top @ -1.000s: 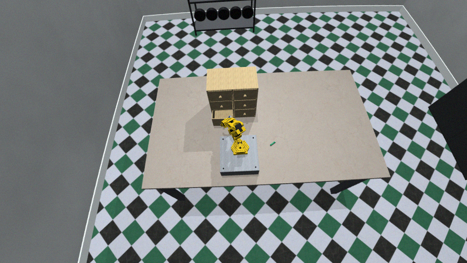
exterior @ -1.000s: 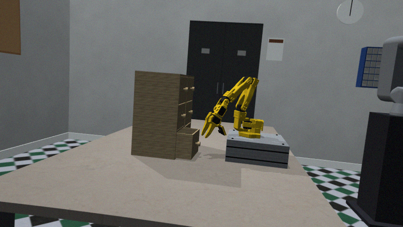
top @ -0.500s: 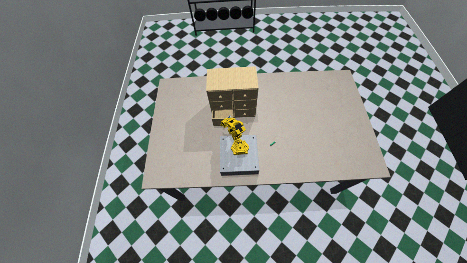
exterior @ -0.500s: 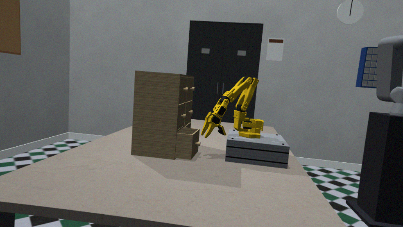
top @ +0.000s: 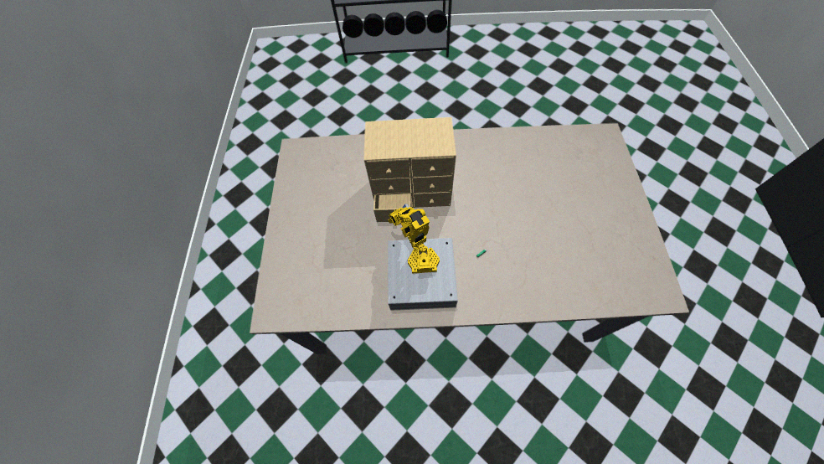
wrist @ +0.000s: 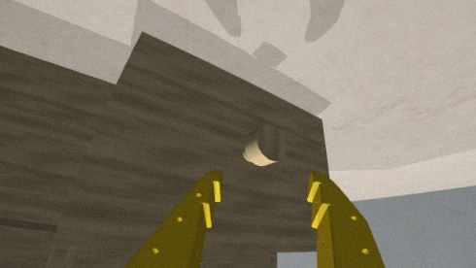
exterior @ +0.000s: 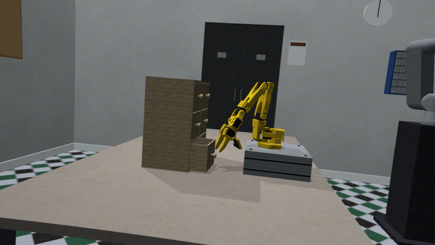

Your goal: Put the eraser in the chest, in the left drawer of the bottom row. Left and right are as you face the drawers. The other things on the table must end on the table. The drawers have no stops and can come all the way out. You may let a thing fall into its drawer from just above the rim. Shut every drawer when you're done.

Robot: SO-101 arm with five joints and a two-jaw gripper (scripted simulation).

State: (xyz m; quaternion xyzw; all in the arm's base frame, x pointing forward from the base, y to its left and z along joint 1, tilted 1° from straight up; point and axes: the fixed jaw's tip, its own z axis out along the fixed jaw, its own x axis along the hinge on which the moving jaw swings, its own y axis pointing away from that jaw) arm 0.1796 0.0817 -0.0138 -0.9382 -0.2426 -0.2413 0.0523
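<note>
Beside yellow fingers, a rounded knob (wrist: 262, 146) protrudes.
</note>
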